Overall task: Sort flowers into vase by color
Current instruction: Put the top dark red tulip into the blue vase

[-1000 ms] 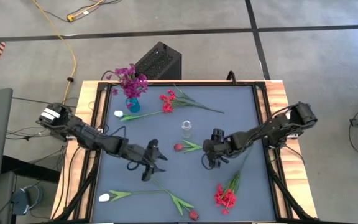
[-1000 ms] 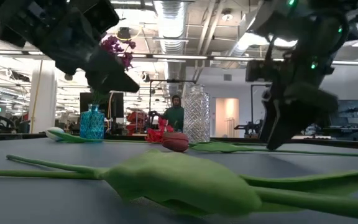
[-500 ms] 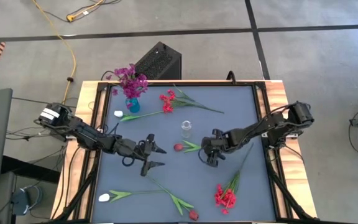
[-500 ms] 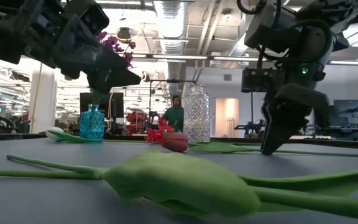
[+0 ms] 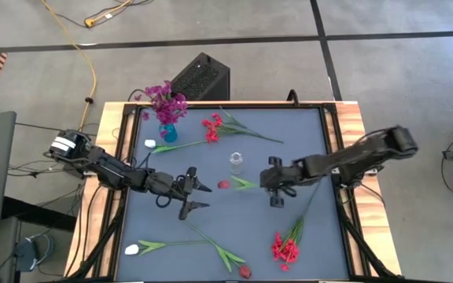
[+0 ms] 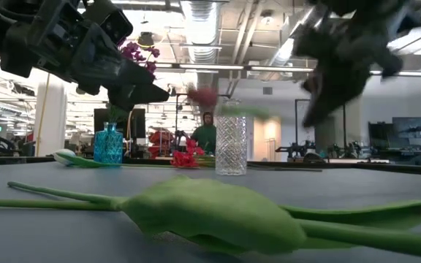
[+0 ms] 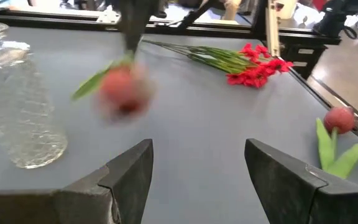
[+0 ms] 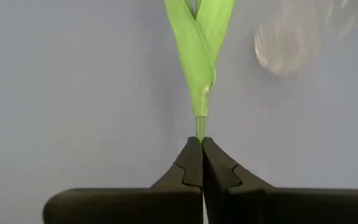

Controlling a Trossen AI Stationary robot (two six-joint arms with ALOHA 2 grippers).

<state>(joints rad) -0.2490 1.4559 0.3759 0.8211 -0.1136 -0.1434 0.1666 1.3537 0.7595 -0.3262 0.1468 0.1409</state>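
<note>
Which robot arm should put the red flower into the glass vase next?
The right one. The right gripper already pinches the red tulip by its stem, beside the clear glass vase. The left gripper waits open and empty.

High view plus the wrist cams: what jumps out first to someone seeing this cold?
The right tool, near the table's middle, is shut on the green stem of a red tulip-like flower lifted off the grey mat beside the clear cut-glass vase. The left tool hangs open just across from it. At the back left, a small blue glass vase already holds purple blooms.
</note>
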